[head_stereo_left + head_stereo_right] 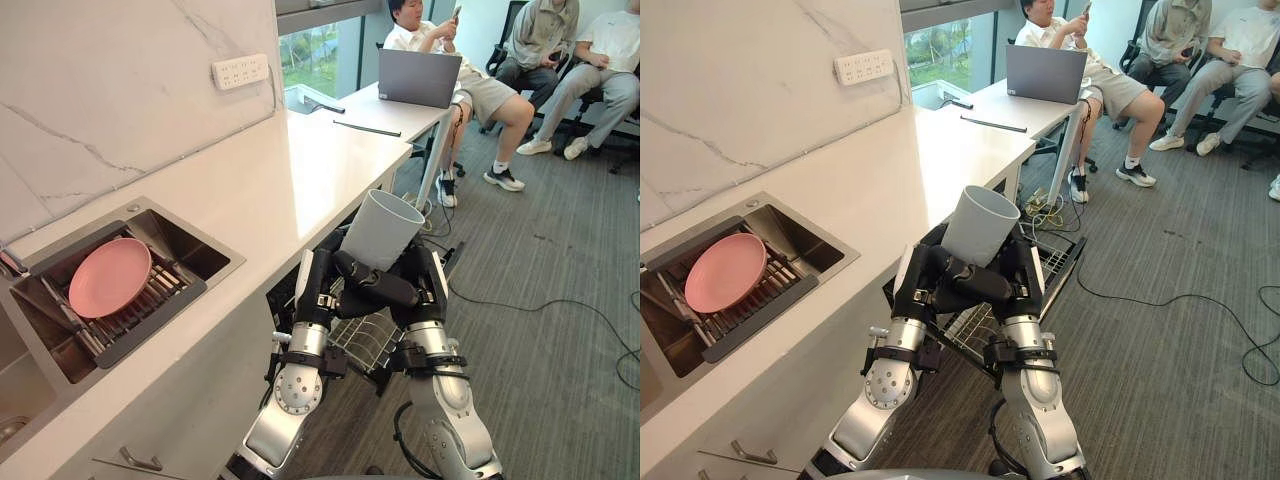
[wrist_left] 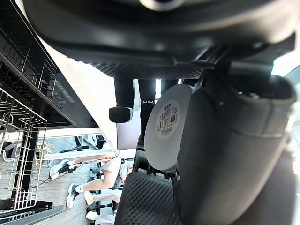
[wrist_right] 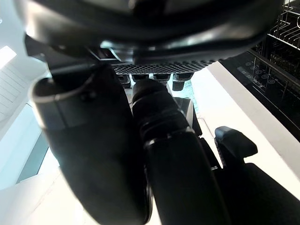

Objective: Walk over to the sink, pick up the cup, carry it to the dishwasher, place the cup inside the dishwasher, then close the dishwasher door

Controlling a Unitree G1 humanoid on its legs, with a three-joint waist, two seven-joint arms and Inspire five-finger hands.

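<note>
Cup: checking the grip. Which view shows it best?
Right eye view: whole grey cup, clasped low between left hand and right hand. Left eye view matches; left wrist view shows its labelled base; right wrist view, unclear.

- A pink plate [image 1: 109, 277] leans on a dark slatted rack [image 1: 150, 312] at the left edge of the frame.
- A white power strip [image 1: 240, 71] is fixed to the marble wall [image 1: 100, 110] in the upper left.
- The white countertop [image 1: 300, 175] runs from lower left up toward the top centre, where a grey laptop [image 1: 418, 78] stands open with its back to us.
- Two thin dark items [image 1: 367, 128] lie flat on that surface, just this side of the laptop.
- One person [image 1: 478, 92] sits behind the laptop, holding something up in a hand; two more people [image 1: 600, 70] sit in chairs in the upper right corner.
- Grey carpet [image 1: 560, 260] fills the right side.
- A window [image 1: 318, 62] shows greenery at top centre.
</note>
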